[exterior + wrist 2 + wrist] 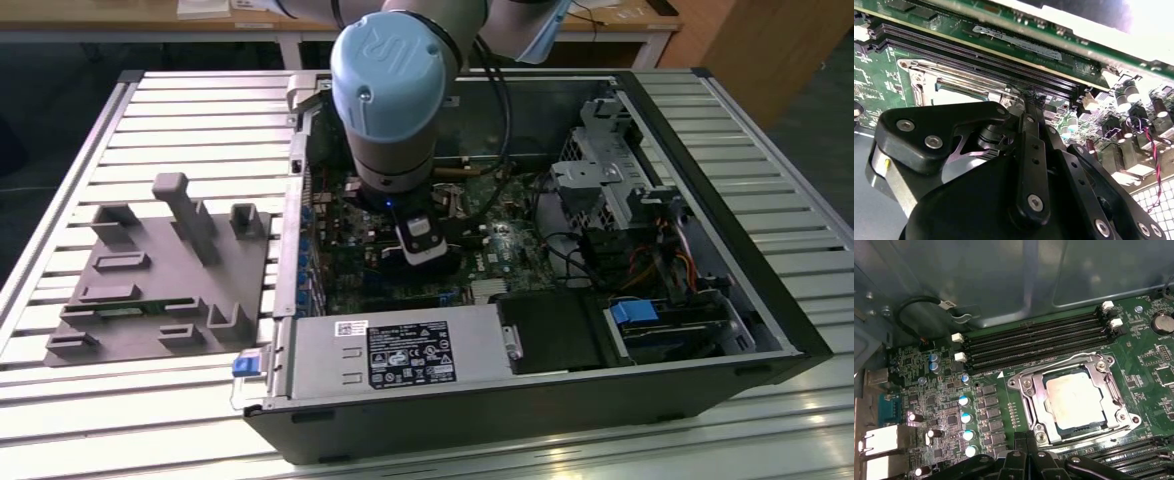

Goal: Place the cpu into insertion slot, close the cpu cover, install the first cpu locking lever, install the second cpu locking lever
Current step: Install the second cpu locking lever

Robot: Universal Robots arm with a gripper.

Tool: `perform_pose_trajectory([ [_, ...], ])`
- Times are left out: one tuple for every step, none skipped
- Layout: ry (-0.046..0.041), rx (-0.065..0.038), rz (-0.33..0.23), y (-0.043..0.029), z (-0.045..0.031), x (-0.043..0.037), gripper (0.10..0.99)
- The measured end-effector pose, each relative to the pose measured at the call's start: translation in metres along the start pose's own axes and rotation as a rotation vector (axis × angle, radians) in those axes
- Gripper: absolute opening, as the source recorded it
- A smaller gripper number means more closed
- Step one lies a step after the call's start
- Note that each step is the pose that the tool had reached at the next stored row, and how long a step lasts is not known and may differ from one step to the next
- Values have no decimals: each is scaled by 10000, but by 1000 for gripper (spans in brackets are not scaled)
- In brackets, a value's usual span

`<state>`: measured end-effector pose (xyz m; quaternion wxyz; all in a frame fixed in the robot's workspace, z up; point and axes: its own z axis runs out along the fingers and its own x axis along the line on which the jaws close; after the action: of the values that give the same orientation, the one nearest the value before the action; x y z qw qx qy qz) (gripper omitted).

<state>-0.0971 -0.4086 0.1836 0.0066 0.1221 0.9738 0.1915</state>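
Observation:
The cpu [1074, 400], a dull silver square, lies in the socket on the green motherboard [999, 405]. The cpu cover [1030, 395], a silvery metal frame, lies flat around it with the chip showing through its opening. My gripper [1026, 438] is shut with nothing between its fingers, and its tips stand just off the socket's corner. In the second wrist view the gripper [1023, 100] points at the near corner of the cpu cover [956, 75], and the cpu [954, 96] is partly hidden behind the gripper body. In the exterior view the gripper [420, 256] reaches down into the open computer case [534, 410].
Black memory slots [1039, 340] run beside the socket. Blue-topped capacitors [966, 417] stand close to the fingers. A power supply [387, 352], a drive cage [607, 180] and loose cables [587, 262] crowd the case. A grey fixture plate [160, 275] lies on the slatted table at the exterior view's left.

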Motion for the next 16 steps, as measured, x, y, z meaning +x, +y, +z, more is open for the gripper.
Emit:
perform_pose_trajectory([
  [-3, 11, -1, 2, 1, 1, 102],
  [-8, 31, -2, 4, 2, 1, 102],
  [-14, 60, -3, 4, 2, 2, 102],
  [-23, 95, -5, 5, 2, 4, 102],
  [-31, 125, -8, 5, 2, 4, 102],
  [-38, 154, -10, 6, 3, 5, 102],
  [-43, 175, -11, 6, 3, 6, 102],
  [-48, 194, -12, 7, 3, 6, 102],
  [-51, 212, -13, 8, 3, 7, 102],
  [-55, 227, -14, 9, 4, 7, 102],
  [-59, 246, -15, 10, 4, 8, 102],
  [-64, 266, -16, 10, 4, 8, 102],
  [-69, 286, -17, 11, 4, 8, 102],
  [-75, 308, -18, 11, 4, 8, 102],
  [-79, 324, -20, 12, 3, 8, 102],
  [-82, 338, -21, 12, 1, 8, 102],
])
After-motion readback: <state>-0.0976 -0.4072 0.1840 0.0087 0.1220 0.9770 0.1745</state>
